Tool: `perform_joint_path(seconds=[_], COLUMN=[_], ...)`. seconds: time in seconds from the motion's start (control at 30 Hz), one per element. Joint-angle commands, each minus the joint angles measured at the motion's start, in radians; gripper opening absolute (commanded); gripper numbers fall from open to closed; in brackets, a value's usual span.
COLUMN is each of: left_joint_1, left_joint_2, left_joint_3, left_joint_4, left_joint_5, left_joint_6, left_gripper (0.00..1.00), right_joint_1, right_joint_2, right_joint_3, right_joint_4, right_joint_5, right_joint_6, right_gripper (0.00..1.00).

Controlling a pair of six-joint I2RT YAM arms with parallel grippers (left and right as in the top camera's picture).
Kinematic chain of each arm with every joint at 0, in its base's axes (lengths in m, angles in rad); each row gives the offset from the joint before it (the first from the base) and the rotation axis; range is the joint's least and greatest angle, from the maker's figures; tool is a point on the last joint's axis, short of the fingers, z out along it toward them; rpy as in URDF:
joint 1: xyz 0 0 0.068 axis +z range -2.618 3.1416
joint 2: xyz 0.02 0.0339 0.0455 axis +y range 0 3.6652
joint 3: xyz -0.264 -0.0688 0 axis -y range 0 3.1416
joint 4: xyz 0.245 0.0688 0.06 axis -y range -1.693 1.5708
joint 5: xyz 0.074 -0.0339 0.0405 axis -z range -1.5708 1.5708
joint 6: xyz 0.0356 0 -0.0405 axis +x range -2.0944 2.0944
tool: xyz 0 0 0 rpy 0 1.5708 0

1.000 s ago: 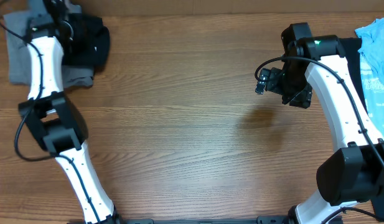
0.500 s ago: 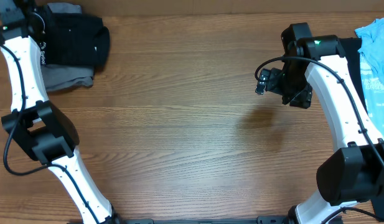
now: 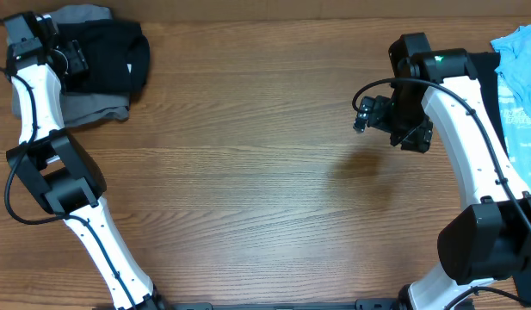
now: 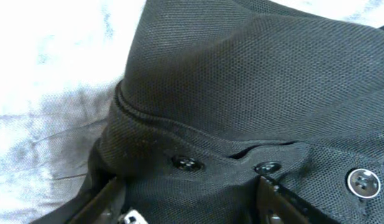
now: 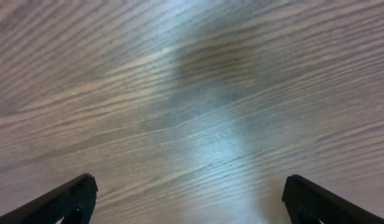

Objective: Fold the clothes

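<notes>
The clothes at the far left corner are a folded black garment [image 3: 114,56] lying on a grey one [image 3: 93,108]. My left gripper [image 3: 74,60] sits at the black garment's left edge. In the left wrist view its jaws [image 4: 192,196] stand wide apart and open, pressed down over the black mesh fabric [image 4: 254,81] near a row of dark buttons [image 4: 188,163]; grey cloth [image 4: 48,93] shows on the left. My right gripper [image 3: 362,113] hovers open over bare wood [image 5: 198,93], nothing between its fingers [image 5: 188,199].
A light blue garment [image 3: 519,95] lies over a dark one [image 3: 487,69] at the table's right edge, behind the right arm. The left arm's base link [image 3: 58,176] stands at the near edge of the wooden table [image 3: 248,172], left of centre.
My left gripper swung out to the left corner and has come back right onto the black garment's edge, with its jaws wider than before. The right arm has not moved.
</notes>
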Motion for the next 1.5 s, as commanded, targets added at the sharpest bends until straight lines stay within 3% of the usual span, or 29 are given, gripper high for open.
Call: perform_joint_path(seconds=[0.0, 0.33, 0.63, 0.83, 1.07, 1.3, 1.47], left_joint_1=[0.016, -0.009, -0.021, -0.021, -0.020, -0.020, -0.020], left_joint_2=[-0.035, -0.275, -0.581, -0.743, -0.922, -1.057, -1.205], left_joint_3=[-0.010, -0.010, -0.010, -0.010, -0.010, -0.012, -0.102], left_joint_4=[-0.029, -0.146, -0.389, -0.520, -0.689, -0.876, -0.858], left_joint_5=[-0.043, 0.023, 0.303, 0.368, 0.388, 0.474, 0.481], left_joint_6=[0.011, 0.011, 0.012, 0.012, 0.029, 0.125, 0.138], left_gripper=[0.77, 1.00, 1.00, 1.00, 1.00, 1.00, 1.00], right_joint_1=[-0.002, -0.002, -0.001, 0.001, 0.001, 0.001, 0.001], right_joint_2=[0.002, -0.060, -0.339, -0.485, -0.678, -0.983, -1.185], right_joint_3=[-0.004, 0.035, 0.042, 0.008, -0.179, -0.492, -0.645], right_joint_4=[0.016, 0.076, 0.034, -0.016, 0.020, 0.210, 0.342], right_joint_5=[0.010, 0.011, 0.074, 0.095, 0.092, 0.071, 0.015], right_joint_6=[0.056, 0.093, 0.063, 0.063, 0.064, 0.072, 0.098], right_gripper=[1.00, 1.00, 1.00, 1.00, 1.00, 1.00, 1.00])
